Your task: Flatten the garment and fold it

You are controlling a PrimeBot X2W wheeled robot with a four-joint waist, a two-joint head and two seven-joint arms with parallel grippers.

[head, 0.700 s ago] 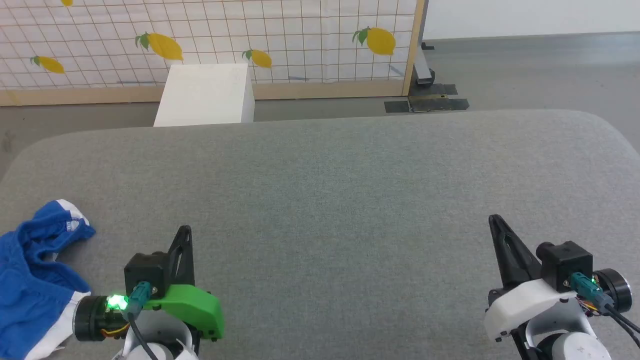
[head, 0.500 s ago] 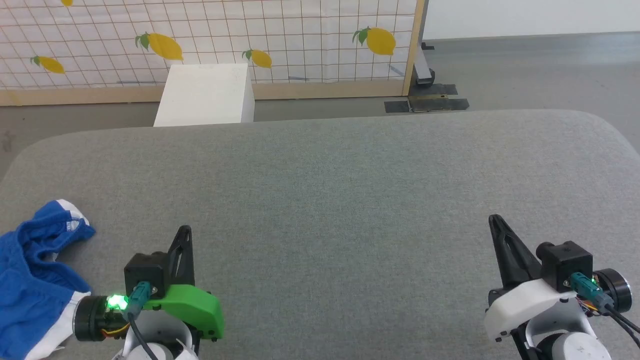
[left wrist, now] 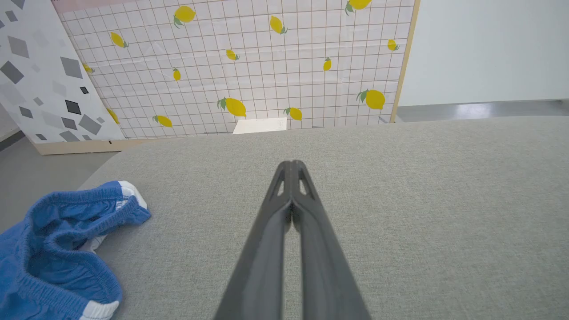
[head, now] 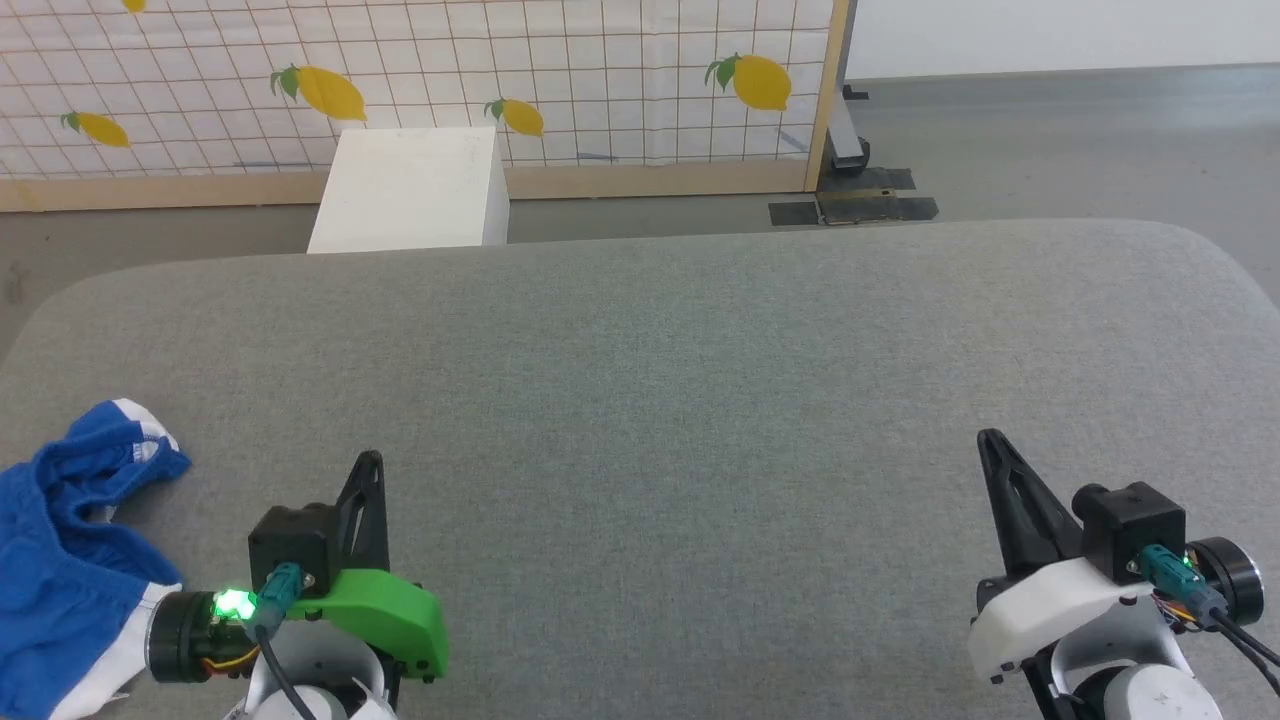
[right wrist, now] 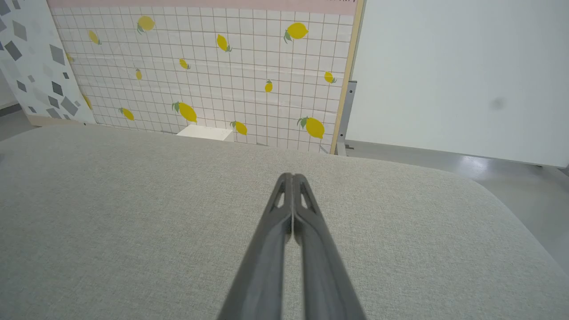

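nothing has moved since a moment ago: both arms and the cloth are just where they were. the garment (head: pixel 60 560) lies in a crumpled blue heap with white edges at the near left corner of the grey table (head: pixel 640 380). the left gripper (head: pixel 370 462) is over the table's near edge, its fingers apart from the heap and pressed together on nothing. the right gripper (head: pixel 990 440) is over the table's near right side, pressed together too, empty. a white box (head: pixel 410 190) stands past the table's far edge.

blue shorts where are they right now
In the head view the blue shorts lie crumpled at the left edge of the grey cushion, just left of the left gripper, whose jaws are shut.
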